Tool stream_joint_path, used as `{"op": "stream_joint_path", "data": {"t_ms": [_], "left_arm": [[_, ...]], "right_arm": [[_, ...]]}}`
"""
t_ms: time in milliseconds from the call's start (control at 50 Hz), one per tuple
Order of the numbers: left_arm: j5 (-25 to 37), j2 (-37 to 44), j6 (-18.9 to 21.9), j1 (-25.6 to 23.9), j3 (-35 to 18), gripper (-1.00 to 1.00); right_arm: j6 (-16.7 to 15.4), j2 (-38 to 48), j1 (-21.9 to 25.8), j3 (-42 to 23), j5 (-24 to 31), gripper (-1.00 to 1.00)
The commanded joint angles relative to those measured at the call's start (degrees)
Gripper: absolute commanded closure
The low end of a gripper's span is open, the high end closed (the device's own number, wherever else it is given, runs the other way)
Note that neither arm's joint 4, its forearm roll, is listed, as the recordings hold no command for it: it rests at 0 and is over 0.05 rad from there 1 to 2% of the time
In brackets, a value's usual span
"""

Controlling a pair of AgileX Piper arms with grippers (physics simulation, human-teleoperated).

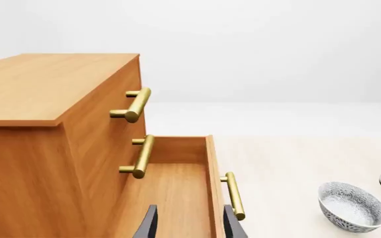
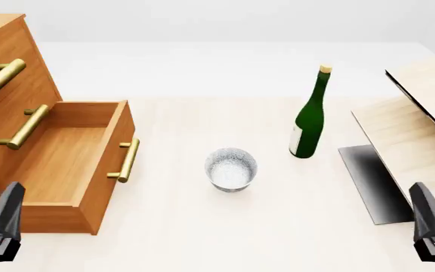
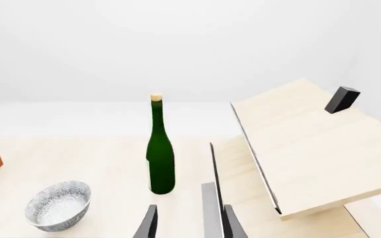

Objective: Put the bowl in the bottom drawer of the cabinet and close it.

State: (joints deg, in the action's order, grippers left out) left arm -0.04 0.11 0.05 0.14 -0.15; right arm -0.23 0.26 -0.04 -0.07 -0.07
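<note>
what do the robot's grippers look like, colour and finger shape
Only the tips show. In the front view the left gripper and right gripper are dark grey, nearly black, angular wedges tapering upward, with lighter grey edges. In the wrist views each has two thin, dark, blade-like fingers. No cables or markings show.

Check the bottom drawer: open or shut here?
Open. The bottom drawer is pulled well out of the cabinet, its wooden inside bare. The bowl sits on the table outside it.
</note>
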Motion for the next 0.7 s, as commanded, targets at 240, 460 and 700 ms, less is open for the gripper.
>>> {"op": "stream_joint_path", "data": {"t_ms": [240,460,700], "left_arm": [[0.81,1.24,0.74,-0.64,-1.43,-1.0],[4.32,0.5,0.81,-2.93,-4.21,-1.0],[8.24,2.29,-0.29,-6.12,-7.94,-1.0]], "right_arm": [[-0.4,0.51,-0.06,-0.15,-0.12,-1.0],[-0.41,0.53,-0.06,-0.15,-0.13,-1.0],[-0.4,0.54,-0.05,-0.15,-0.13,-1.0]]}}
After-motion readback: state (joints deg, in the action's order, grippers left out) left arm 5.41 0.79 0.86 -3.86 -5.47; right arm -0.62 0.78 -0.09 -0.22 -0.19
